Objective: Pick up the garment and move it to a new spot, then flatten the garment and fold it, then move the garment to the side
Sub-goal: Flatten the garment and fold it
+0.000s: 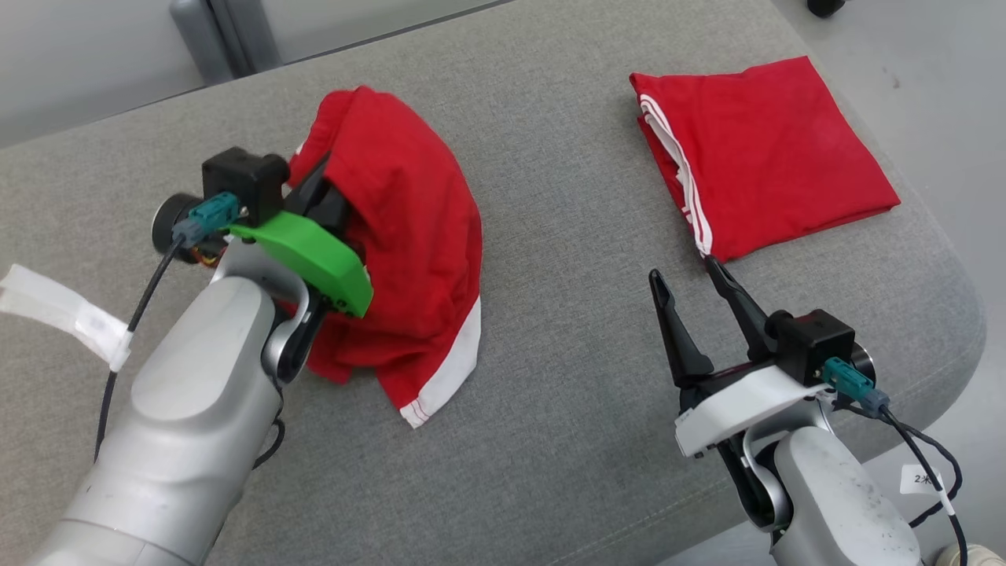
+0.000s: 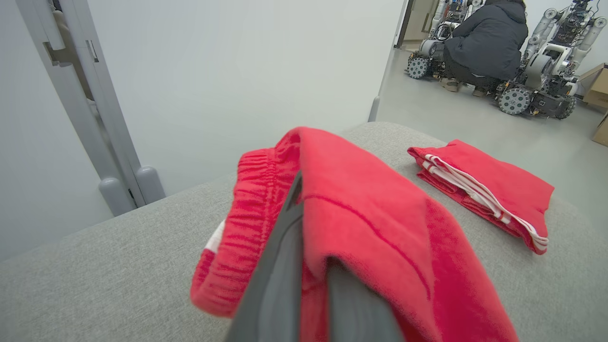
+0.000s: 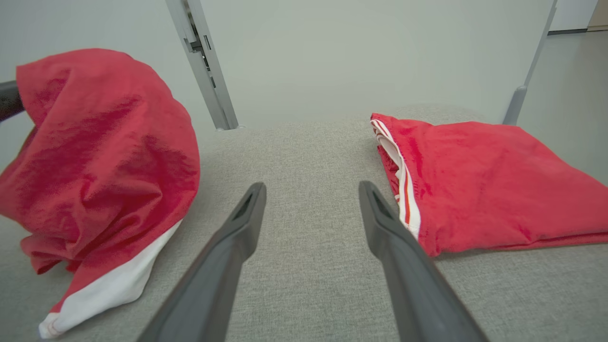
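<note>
A crumpled red garment [image 1: 409, 236] with a white hem hangs lifted off the grey cushion, its lower edge still trailing on the surface. My left gripper [image 1: 326, 189] is shut on it near the elastic waistband [image 2: 251, 190], and red cloth [image 2: 380, 228] drapes over the fingers [image 2: 280, 266]. The same garment [image 3: 95, 156] shows at the left of the right wrist view. My right gripper [image 1: 692, 275] stands open above the cushion with nothing between its fingers [image 3: 237, 232], just short of a folded red garment [image 1: 762, 149] with white stripes.
The grey cushion [image 1: 550, 377] drops off at its rounded right edge [image 1: 959, 314]. A wall and a grey door frame [image 2: 71, 76] lie beyond its far side. A person [image 2: 489, 38] crouches among wheeled robots [image 2: 541, 80] on the far floor. White tape [image 1: 63, 310] wraps my left arm's cable.
</note>
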Controlling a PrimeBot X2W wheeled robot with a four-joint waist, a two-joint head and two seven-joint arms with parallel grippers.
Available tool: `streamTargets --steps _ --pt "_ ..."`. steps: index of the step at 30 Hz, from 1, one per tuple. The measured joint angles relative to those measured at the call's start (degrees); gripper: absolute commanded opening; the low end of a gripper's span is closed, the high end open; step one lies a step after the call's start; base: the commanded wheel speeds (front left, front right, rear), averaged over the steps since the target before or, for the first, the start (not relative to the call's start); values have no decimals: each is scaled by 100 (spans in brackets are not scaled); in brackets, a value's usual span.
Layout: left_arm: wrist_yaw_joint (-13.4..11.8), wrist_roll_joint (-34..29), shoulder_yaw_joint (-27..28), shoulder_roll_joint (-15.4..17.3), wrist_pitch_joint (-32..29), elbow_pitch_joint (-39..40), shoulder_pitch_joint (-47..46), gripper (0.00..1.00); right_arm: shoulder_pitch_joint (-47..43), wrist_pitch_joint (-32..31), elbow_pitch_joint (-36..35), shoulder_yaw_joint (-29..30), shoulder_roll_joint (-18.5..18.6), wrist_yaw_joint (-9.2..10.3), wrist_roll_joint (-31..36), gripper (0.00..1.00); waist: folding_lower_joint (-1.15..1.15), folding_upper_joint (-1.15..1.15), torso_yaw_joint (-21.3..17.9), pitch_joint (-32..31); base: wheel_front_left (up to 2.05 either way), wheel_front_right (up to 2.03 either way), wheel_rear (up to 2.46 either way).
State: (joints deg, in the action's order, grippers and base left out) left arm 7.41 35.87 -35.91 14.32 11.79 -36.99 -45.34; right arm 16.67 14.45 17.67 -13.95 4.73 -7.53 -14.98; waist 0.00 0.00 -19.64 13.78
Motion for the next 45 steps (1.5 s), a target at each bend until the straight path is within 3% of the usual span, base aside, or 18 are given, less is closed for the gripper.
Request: streamTargets --steps 10,15,19,26,35,36,37,38,45 --pt "-274 -62 198 -882 289 435 -960 0 -4 12 91 -13 -27 0 -1 100 0 0 103 -287 0 0 0" --pt "-548 -218 425 -1035 310 726 -1028 0 -18 26 97 41 -36 0 -5 100 0 0 157 -336 0 0 0" --pt "-593 -569 386 -989 333 677 -580 0 -56 26 80 110 -27 0 -7 100 0 0 264 -319 0 0 0" --pt "-557 -814 230 -490 332 145 943 0 -110 27 69 155 -10 0 -7 100 0 0 593 -303 0 0 0" --pt "-668 -1160 143 -183 333 481 2047 0 -156 -15 12 192 12 0 15 100 0 0 1079 -359 0 0 0" --pt "-667 -1177 134 -186 333 538 2129 16 -169 -24 7 196 10 0 24 100 0 0 1116 -371 0 0 0" --pt "-667 -1190 129 -188 333 603 2226 45 -191 -26 2 188 12 0 32 100 0 0 1157 -388 0 0 0" --pt "-647 -1204 107 -188 333 643 2314 100 -210 -36 0 178 14 0 35 100 0 0 1193 -408 0 0 0" --pt "-379 -876 127 -235 330 839 2670 100 -237 -83 -26 125 33 0 44 100 0 0 1258 -595 0 0 0"
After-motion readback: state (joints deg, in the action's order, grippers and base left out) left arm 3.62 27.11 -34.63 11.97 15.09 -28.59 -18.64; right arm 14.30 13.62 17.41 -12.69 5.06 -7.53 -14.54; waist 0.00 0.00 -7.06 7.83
